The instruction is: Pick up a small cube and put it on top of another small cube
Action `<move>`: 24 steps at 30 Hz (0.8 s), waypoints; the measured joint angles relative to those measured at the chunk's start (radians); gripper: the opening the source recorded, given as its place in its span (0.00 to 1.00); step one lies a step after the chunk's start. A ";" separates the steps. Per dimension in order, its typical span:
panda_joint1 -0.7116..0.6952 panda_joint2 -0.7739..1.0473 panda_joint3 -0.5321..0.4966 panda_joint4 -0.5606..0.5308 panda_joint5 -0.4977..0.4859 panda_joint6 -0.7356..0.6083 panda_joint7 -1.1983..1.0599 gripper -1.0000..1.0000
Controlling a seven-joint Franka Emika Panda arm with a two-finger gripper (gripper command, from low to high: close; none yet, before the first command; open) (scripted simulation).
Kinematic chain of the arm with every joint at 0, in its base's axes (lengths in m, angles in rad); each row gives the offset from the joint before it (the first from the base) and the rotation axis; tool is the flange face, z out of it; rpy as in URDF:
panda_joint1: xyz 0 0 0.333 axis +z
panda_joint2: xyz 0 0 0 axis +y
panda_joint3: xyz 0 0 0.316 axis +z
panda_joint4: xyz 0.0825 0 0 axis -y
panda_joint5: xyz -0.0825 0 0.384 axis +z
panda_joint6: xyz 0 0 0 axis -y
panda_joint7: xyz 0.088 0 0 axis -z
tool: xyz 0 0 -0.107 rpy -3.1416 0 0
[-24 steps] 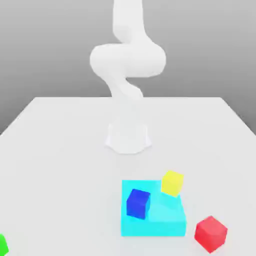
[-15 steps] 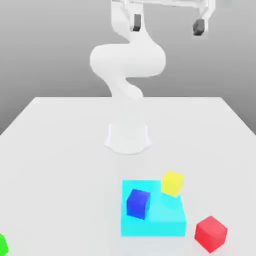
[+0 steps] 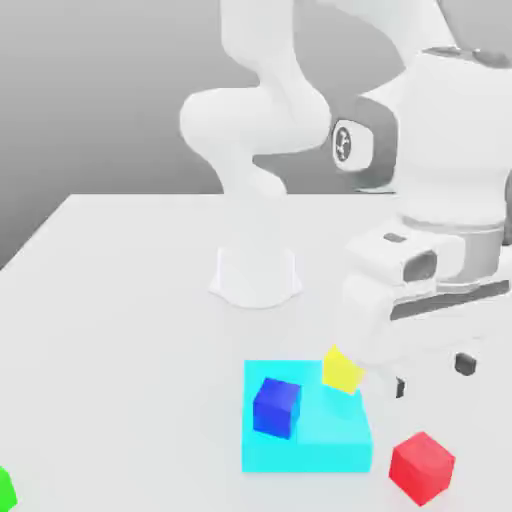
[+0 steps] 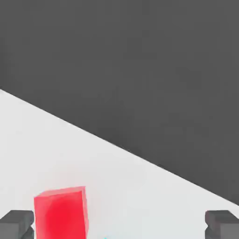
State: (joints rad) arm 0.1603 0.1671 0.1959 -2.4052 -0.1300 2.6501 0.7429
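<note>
Three small cubes matter to you here: the red cube (image 3: 422, 467) sits alone on the bare table (image 3: 130, 330) close to its near edge, toward the exterior view's right, while the blue cube (image 3: 276, 407) and the yellow cube (image 3: 342, 370) both rest on top of the flat cyan block (image 3: 330, 440), the blue one nearer that block's left side and the yellow one at its far right corner. Because the red cube stands free with open table all round it, it looks like the easiest one for you to take. Your gripper (image 3: 432, 375) hangs above the table just behind the red cube and beside the cyan block's right edge, pincer spread wide and pinching nothing; in the hand view the two dark fingertips (image 4: 17, 223) stand far apart, with the red cube (image 4: 61, 211) lying just inside one of them, so you likely need to centre over it before descending. Half a second ago the fingers were high up at the top of the exterior view; now the whole hand has dropped low and partly masks the yellow cube. The cubes themselves have not shifted.
</note>
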 joint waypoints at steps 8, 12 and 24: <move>0.077 0.281 -0.049 0.022 -0.072 0.172 0.035 0.00; 0.077 0.281 -0.049 0.022 -0.072 0.172 0.036 0.00; -0.008 -0.018 -0.037 -0.085 0.067 -0.015 0.081 0.00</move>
State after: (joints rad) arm 0.1524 0.1489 0.1586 -2.4901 -0.0631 2.6346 0.8235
